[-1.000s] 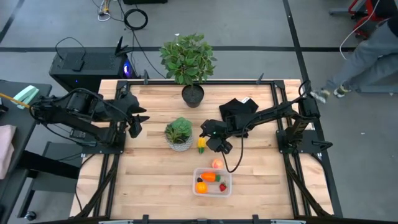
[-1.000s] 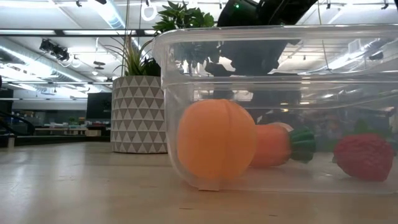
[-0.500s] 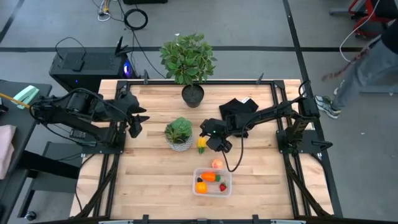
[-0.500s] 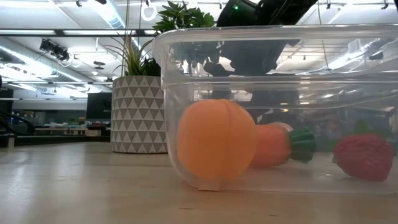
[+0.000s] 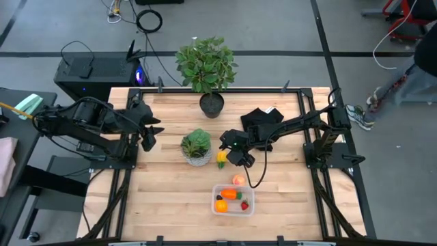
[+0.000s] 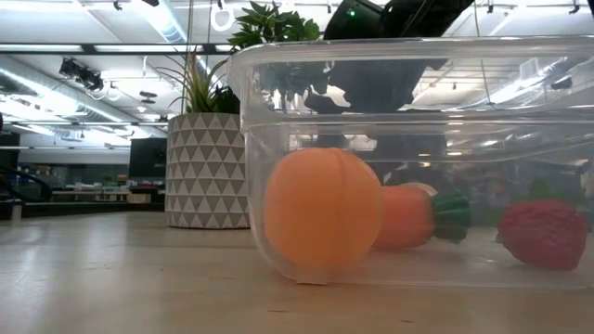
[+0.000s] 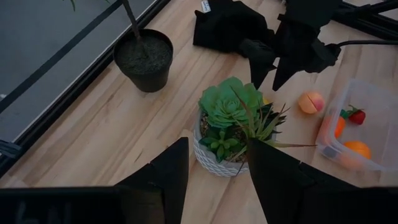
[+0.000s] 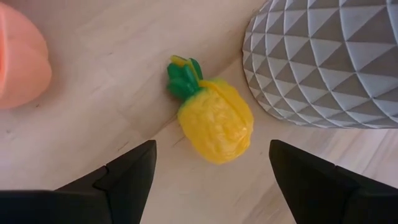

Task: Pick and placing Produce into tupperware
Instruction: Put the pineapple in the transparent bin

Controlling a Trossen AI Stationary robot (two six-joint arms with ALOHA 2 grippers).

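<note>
Wood-plank table (image 5: 164,191), clear rounded tupperware (image 5: 233,200), bumpy yellow pineapple (image 8: 215,124)

Light wooden table (image 5: 164,198), dark frame around it. On it: black pot (image 5: 212,104) with the tall plant at the far edge, black cloth (image 5: 261,118) just right of that, white patterned pot (image 5: 197,158) with the succulent mid-table. Yellow toy pineapple (image 5: 222,158) lies just beside the white pot, peach piece (image 5: 237,180) near the clear container (image 5: 233,199), just outside its far wall. Container sits toward the near edge.
</note>
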